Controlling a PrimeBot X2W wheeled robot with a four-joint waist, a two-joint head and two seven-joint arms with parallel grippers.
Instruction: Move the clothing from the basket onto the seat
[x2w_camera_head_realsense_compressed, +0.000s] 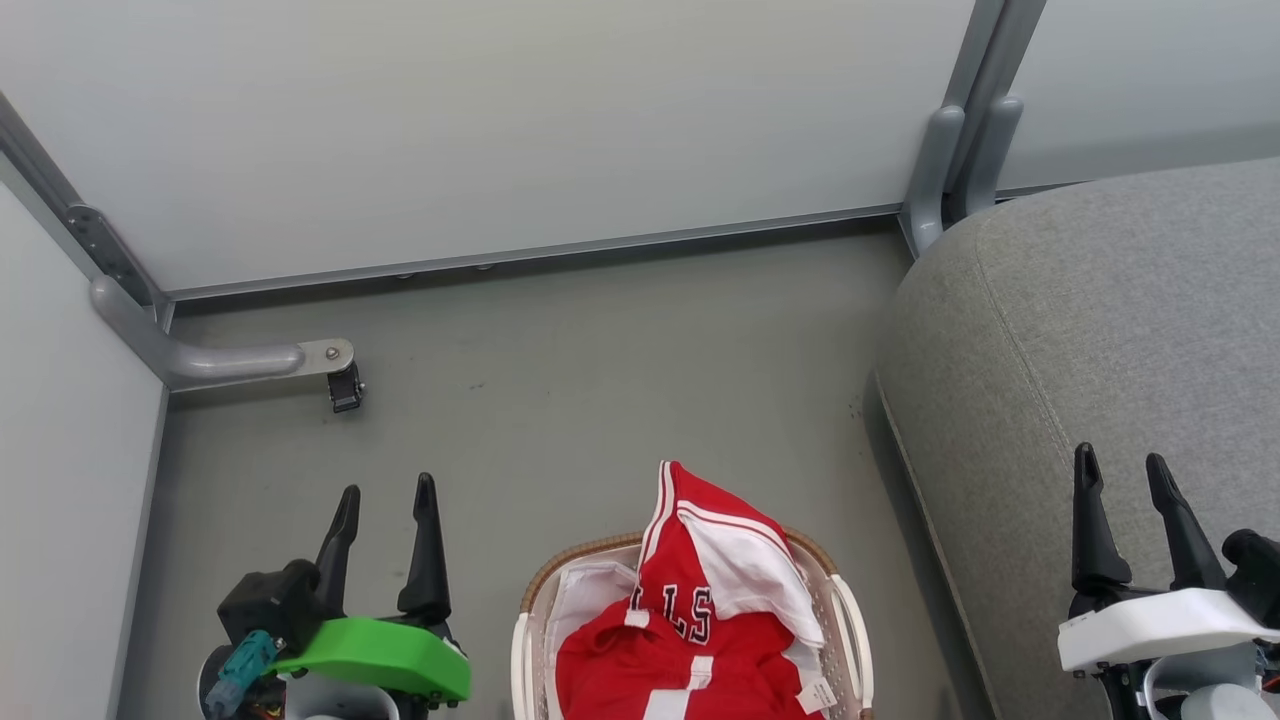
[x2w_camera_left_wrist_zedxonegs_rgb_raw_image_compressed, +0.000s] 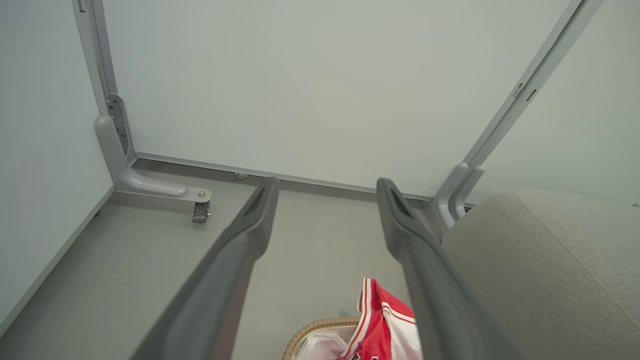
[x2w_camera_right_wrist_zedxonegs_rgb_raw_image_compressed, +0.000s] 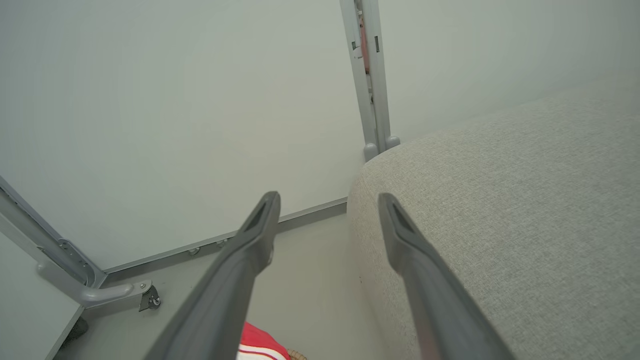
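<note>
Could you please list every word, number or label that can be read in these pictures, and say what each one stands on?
"LS": black letters with a white outline on the red jersey in the basket. Whatever comes before them is lost in a fold.
White tag at the lower right edge of the clothing: too small to read.
The seat and the basket bear no readable text.

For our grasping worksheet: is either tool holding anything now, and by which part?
Nothing is held. The left tool and the right tool are both open and empty; the clothing lies in the basket.
</note>
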